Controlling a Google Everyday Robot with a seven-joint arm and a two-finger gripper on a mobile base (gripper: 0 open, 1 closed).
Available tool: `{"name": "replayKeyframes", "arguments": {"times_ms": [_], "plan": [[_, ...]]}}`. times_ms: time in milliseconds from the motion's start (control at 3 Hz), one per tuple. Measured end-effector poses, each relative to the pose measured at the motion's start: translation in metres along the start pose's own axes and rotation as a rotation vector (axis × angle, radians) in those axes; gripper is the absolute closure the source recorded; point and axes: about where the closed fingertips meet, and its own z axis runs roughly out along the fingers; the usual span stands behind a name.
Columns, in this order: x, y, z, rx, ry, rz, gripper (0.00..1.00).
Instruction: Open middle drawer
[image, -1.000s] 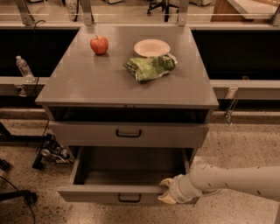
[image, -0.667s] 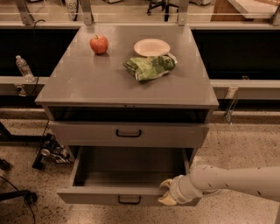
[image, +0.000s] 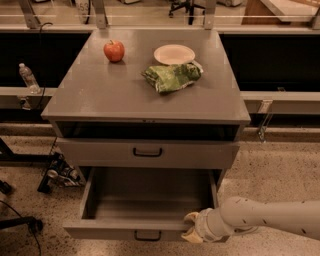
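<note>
Down low, pale gripper (image: 191, 227), fingers (image: 190, 217) tight on open lower drawer's (image: 110, 231) flat grey front; top drawer (image: 147, 152) closed above.

End effector (image: 193, 228) low centre-right, arm (image: 270, 217) horiz. from right.

The middle drawer (image: 102, 229) is a wide grey metal drawer, and it stands pulled out toward the near side of the cabinet, below the closed drawer front above it. Its interior is open to view: a flat grey floor framed by low side walls on the left and right. The shallow flat front panel sits level and square to the cabinet, and the small black loop handle (image: 147, 235) is at its centre. The end effector (image: 192, 227) is at the right end of that front panel.
</note>
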Motion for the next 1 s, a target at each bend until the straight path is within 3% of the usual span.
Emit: {"name": "replayKeyframes", "arguments": {"times_ms": [333,667,1000], "plan": [[-0.003,0.0,-0.005,0.0,0.0,0.0,1.0],[0.008,0.024,-0.001,-0.012,-0.009,0.025,1.0],[0.005,0.025,-0.007,-0.013,-0.01,0.026,0.85]]}}
